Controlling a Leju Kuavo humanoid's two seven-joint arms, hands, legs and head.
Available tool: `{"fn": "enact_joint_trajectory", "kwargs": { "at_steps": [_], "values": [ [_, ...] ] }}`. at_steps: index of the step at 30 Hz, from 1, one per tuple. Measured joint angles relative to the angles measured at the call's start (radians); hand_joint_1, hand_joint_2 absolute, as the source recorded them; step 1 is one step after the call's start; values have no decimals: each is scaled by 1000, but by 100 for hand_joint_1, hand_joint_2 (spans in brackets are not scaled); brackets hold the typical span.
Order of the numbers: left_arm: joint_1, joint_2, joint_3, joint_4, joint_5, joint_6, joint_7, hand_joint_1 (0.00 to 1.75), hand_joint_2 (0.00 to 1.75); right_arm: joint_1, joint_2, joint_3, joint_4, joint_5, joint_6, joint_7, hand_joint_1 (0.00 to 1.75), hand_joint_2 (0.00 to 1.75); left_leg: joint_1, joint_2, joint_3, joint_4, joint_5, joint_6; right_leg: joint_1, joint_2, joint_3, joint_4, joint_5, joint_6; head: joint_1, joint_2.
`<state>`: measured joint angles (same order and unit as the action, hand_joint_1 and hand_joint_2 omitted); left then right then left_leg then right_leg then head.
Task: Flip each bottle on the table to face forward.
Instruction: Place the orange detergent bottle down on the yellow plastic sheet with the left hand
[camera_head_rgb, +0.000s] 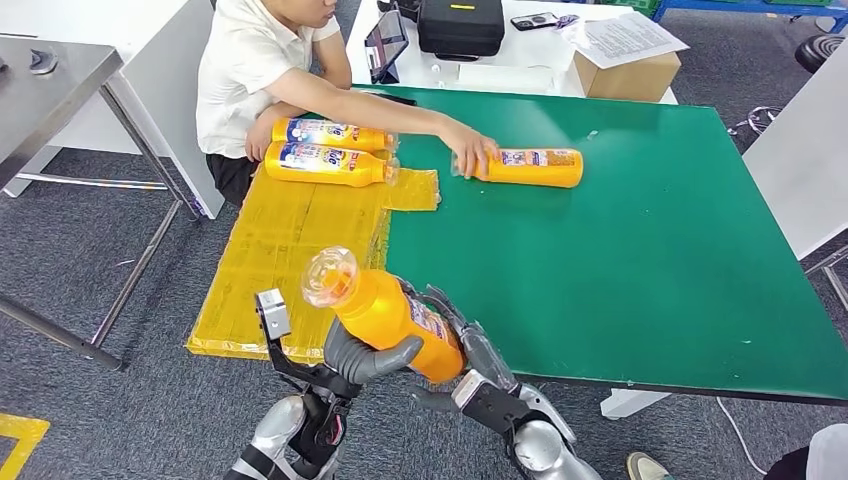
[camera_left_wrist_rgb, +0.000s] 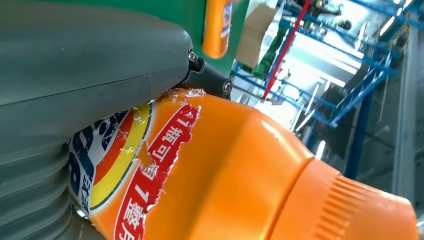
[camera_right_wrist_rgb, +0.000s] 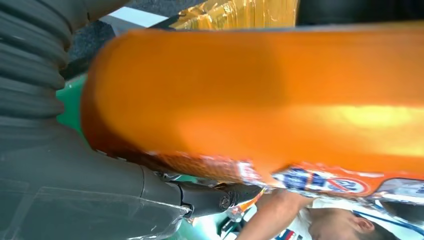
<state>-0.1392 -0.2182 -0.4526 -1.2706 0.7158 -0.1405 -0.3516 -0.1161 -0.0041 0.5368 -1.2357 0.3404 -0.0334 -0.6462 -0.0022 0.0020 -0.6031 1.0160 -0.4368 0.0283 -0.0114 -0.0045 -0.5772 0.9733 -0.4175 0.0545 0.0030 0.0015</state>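
An orange bottle (camera_head_rgb: 390, 312) is held tilted low in the centre of the head view, above the near edge of the green surface (camera_head_rgb: 650, 260), cap toward the upper left. The left hand (camera_head_rgb: 365, 358) grips its body, and the right hand (camera_head_rgb: 480, 365) is open beside it. Higher up, a person's hand (camera_head_rgb: 470, 152) rests on a second bottle (camera_head_rgb: 535, 167) lying flat, and two more bottles (camera_head_rgb: 330, 150) lie on the yellow mat (camera_head_rgb: 280, 260) at upper left.

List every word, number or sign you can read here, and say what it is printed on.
"1瓶可" and "1整" read on the red banner of the held bottle in the left wrist view; the rest is torn.
Labels on the three lying bottles: too small.
Papers on the box: too small.
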Motion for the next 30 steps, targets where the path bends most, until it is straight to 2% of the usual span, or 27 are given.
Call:
{"fn": "enact_joint_trajectory", "kwargs": {
  "at_steps": [3,5,8,10,12,14,18,21,23,26,29,30],
  "values": [
    [-1,0,30,-2,26,39,-1,175,175,15,12,-3,3,-7,-43,-13,0,0,0,0,0,0,0,0,0,0,0,0,0,0,0,0],
    [-6,2,60,-2,22,114,-6,175,175,34,24,-11,-10,5,-154,-30,0,0,0,0,0,0,0,0,0,0,0,0,0,0,0,0],
    [-39,17,115,22,-71,338,-30,175,175,69,36,-25,-72,20,-411,-48,0,0,0,0,0,0,0,0,0,0,-1,0,0,0,0,0],
    [-66,31,143,50,-118,415,-46,175,175,84,38,-37,-114,23,-483,-50,0,0,0,0,0,0,1,0,0,0,-1,0,0,0,0,0],
    [-83,40,157,71,-131,425,-55,175,175,95,39,-46,-143,26,-494,-51,0,87,0,0,0,0,1,-1,0,0,-1,1,0,0,0,0],
    [-94,44,162,89,-185,482,-80,175,175,106,43,-55,-168,29,-527,-51,0,175,0,0,0,0,1,0,0,0,-1,1,0,0,0,0],
    [-126,57,162,125,-515,714,-138,175,175,140,62,-128,-272,8,-648,-52,0,175,0,-1,-2,0,1,0,0,-1,-1,0,0,0,0,0],
    [-158,72,151,156,-808,764,-70,175,175,149,74,-206,-354,-13,-660,-52,0,175,0,-2,-2,0,1,0,0,-2,-1,0,0,0,0,0],
    [-194,84,135,198,-998,753,18,175,175,149,80,-240,-386,-34,-661,-52,0,175,0,-1,-1,0,1,0,0,-2,-1,0,0,0,0,0],
    [-261,101,111,295,-1229,685,149,175,175,147,83,-259,-405,-67,-656,-53,0,175,0,-1,-1,0,2,0,0,-2,-1,1,2,-1,0,0],
    [-330,111,87,410,-1346,602,218,173,175,142,88,-263,-406,-87,-644,-53,0,175,0,0,-1,0,3,-1,0,-1,-2,1,2,-2,0,0],
    [-347,114,80,440,-1363,589,228,164,175,141,89,-264,-406,-89,-641,-53,0,175,0,0,-1,0,3,-1,0,-1,-2,2,2,-2,0,0]
  ]
}}
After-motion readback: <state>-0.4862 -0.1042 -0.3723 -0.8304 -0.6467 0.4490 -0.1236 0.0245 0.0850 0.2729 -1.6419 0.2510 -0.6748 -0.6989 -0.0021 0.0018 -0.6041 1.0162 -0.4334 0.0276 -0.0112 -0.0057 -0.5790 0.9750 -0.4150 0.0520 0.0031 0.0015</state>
